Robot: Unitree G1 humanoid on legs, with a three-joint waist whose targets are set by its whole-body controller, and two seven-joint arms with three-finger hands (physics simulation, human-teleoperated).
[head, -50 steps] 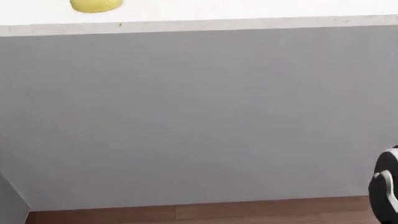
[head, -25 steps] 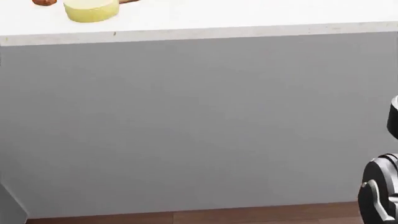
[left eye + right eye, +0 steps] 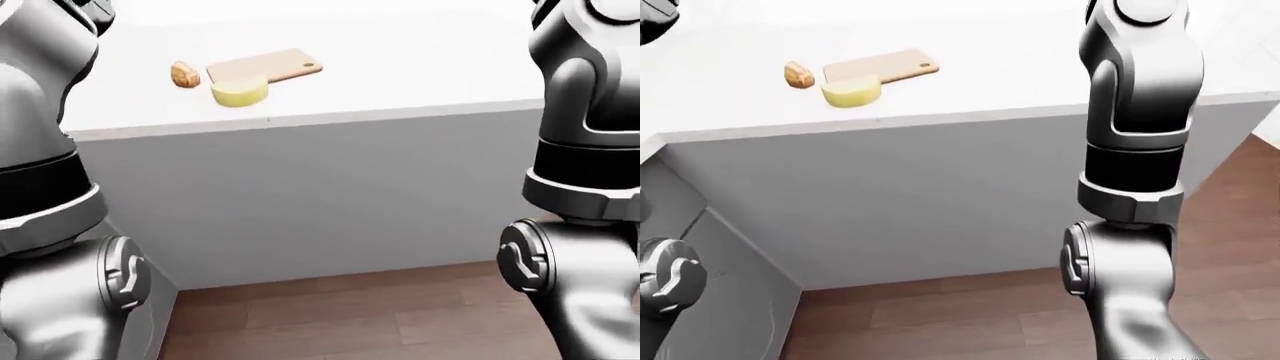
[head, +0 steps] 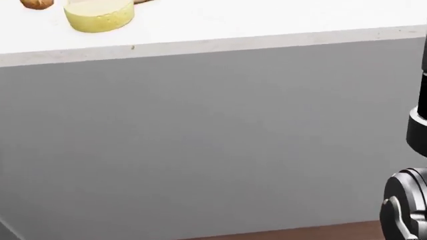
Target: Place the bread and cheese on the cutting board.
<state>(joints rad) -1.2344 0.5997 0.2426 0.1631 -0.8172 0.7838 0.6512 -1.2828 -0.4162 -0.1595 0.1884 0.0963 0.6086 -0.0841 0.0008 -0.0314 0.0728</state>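
Note:
A wooden cutting board (image 3: 268,67) with a handle lies on the white counter (image 3: 400,67), in the upper left of the left-eye view. A round yellow cheese (image 3: 240,92) lies at the board's lower left corner; I cannot tell whether it rests on the board. A small brown bread (image 3: 184,74) lies on the counter just left of the board, apart from it. The head view shows the cheese (image 4: 98,15) and part of the bread (image 4: 36,3) at its top left. Both arms hang down at the sides of the eye views. Neither hand shows.
The counter's grey face (image 4: 200,140) fills most of the head view, under its pale edge (image 4: 267,41). Wooden floor (image 3: 350,315) runs below. A lower grey cabinet (image 3: 730,300) stands at the left. My right arm (image 3: 1135,150) stands in the right part of the right-eye view.
The whole head view has shifted: the counter edge and cheese sit lower and larger in the picture, so the camera has moved. More of my right arm shows at the right edge.

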